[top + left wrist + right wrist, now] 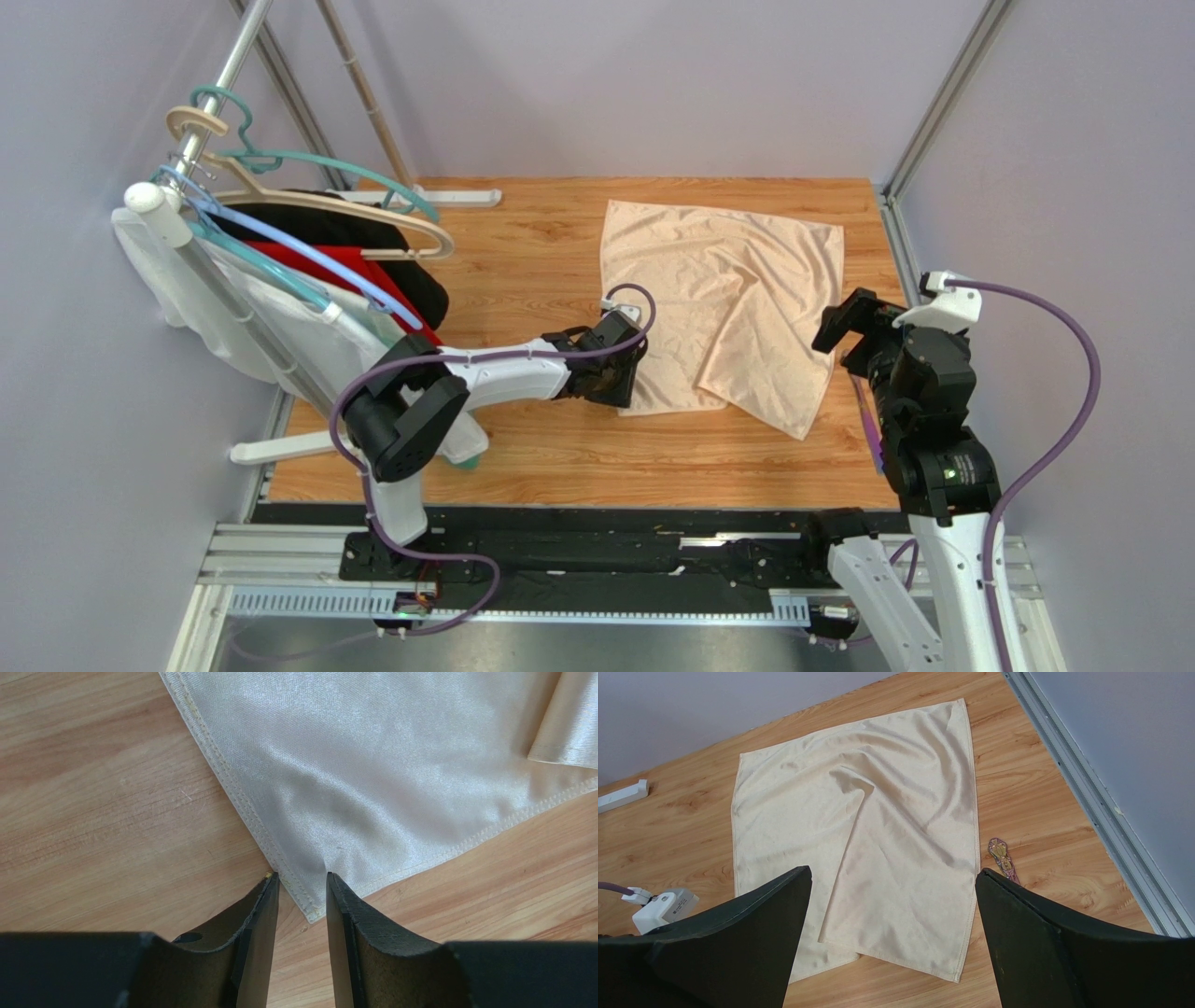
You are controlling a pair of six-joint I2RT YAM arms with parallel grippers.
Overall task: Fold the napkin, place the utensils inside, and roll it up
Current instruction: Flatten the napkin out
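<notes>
The pale peach napkin (723, 301) lies spread on the wooden table, with one flap folded over its right half. My left gripper (624, 378) is low at the napkin's near left corner. In the left wrist view (302, 876) its jaws stand a narrow gap apart, with the hemmed corner (309, 906) lying between the fingertips, not clamped. My right gripper (842, 329) hovers wide open and empty above the napkin's right side (892, 873). A purple and tan utensil (1002, 857) lies on the table just right of the napkin (899, 826), partly hidden by the right finger.
A garment rack with hangers and white, red and black clothes (323, 259) stands at the left. Its white foot (456, 196) lies at the back left. A metal rail (898, 238) runs along the table's right edge, with walls close on three sides.
</notes>
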